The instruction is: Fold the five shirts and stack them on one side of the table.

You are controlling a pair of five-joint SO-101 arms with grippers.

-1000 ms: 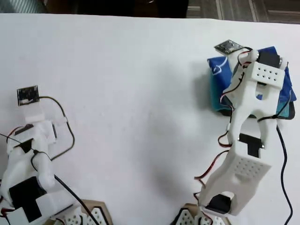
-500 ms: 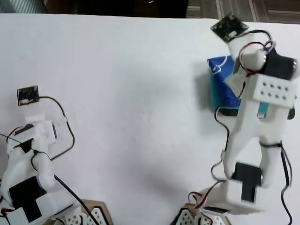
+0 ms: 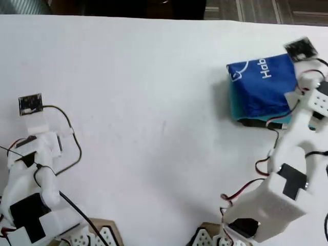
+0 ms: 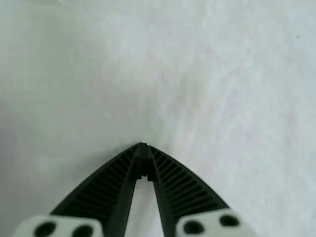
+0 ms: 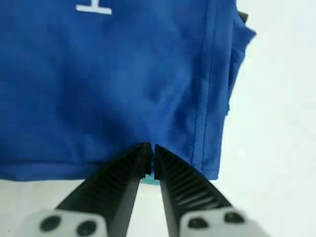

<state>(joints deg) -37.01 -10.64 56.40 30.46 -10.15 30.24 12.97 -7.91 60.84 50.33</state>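
**q:** ok so where's the pile sitting in this one?

**a:** Right side of the overhead shot, upper half. The stack [image 3: 259, 97] lies flat on the white surface [image 3: 143, 77]. The blue shirt [image 3: 261, 84] is on top, a teal shirt [image 3: 234, 105] peeks out along its left and lower edges, and a dark layer [image 3: 253, 122] pokes out at the very bottom. Can't make out any more layers than that.

**q:** which way is it lying?

**a:** The folded packet is close to square, maybe a bit longer left-to-right. It's skewed a little, so its top edge climbs toward the right. The white lettering [image 3: 265, 67] sits near that top edge, right of centre, and runs up-frame.

**q:** and the arms?

**a:** The right arm [image 3: 266, 205] comes up from the lower right corner along the right edge of the frame, and its wrist is just beside the stack's right side. In its own wrist cam the right end effector [image 5: 148, 150] is clenched on itself, tips nearly touching. It hovers at the blue shirt's hem, with a sliver of teal right by the tips. The left arm [image 3: 31, 169] is tucked in the lower left, well apart from the pile. The left end effector [image 4: 142, 150] is clamped closed too, tips touching, over bare surface.
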